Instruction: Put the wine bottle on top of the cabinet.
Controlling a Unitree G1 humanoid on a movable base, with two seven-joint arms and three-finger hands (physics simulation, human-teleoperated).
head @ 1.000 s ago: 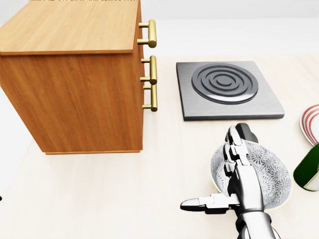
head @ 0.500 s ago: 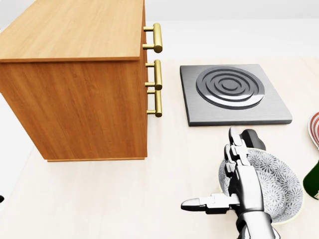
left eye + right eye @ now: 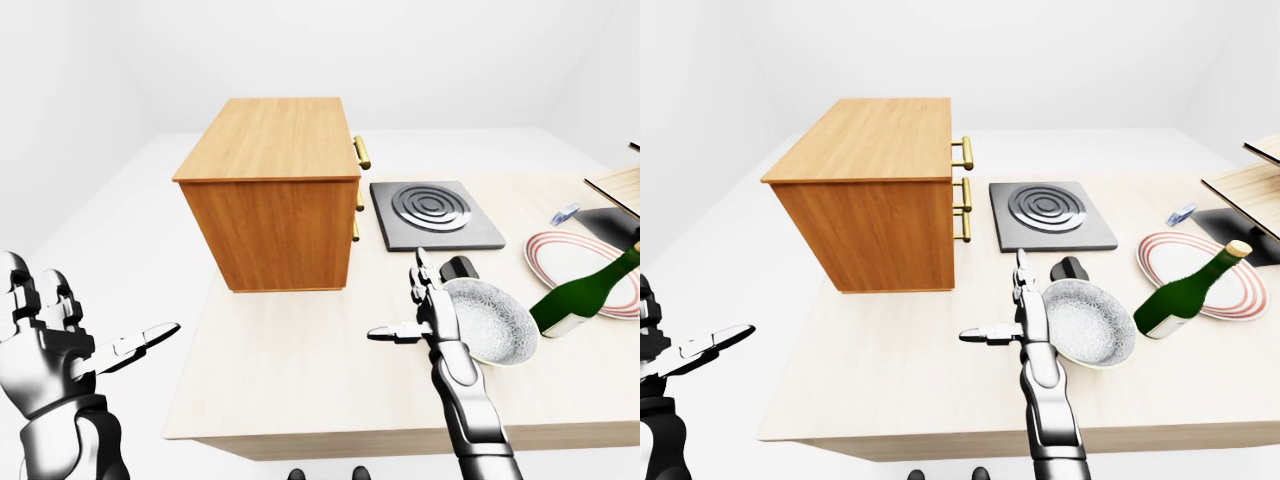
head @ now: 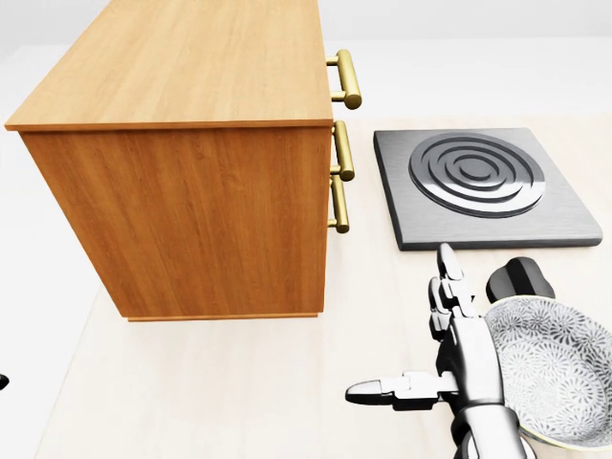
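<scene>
The green wine bottle [image 3: 1185,294] with a tan cap leans tilted at the right of the table, its base by the patterned bowl [image 3: 1087,323]. The wooden cabinet [image 3: 870,190] with brass handles stands at the table's left, its top bare. My right hand [image 3: 1015,312] is open, fingers straight and thumb out to the left, just left of the bowl and well left of the bottle. My left hand [image 3: 70,345] hangs open off the table at the lower left of the left-eye view. The head view does not show the bottle.
A grey hotplate [image 4: 478,182] lies right of the cabinet. A small black knob-like object [image 4: 517,279] sits above the bowl. A red-striped plate [image 3: 1200,272] lies behind the bottle, with wooden boards [image 3: 1250,195] at the far right.
The whole head view has shifted: cabinet, hotplate and bowl slid right and the bottle left the picture, so the camera moved left. My right hand keeps its open pose.
</scene>
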